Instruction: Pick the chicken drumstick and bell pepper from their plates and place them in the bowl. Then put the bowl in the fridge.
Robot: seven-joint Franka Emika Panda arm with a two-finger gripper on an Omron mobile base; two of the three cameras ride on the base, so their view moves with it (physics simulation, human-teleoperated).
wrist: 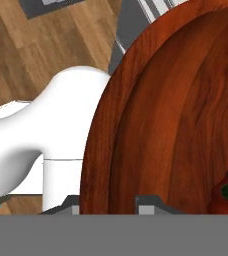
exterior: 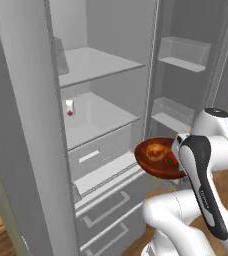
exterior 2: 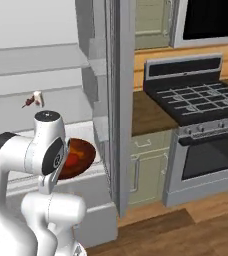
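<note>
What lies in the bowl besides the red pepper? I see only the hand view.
Observer: The chicken drumstick lies in the bowl too, beside the bell pepper.
Operator: Is the fridge door open?
Observer: Yes, the fridge stands open, with its shelves and drawers in sight.
Operator: Does the bowl rest on a shelf?
Observer: Not yet, it seems. It hangs in the air in front of the open fridge, at about the level of the lowest shelf.
</note>
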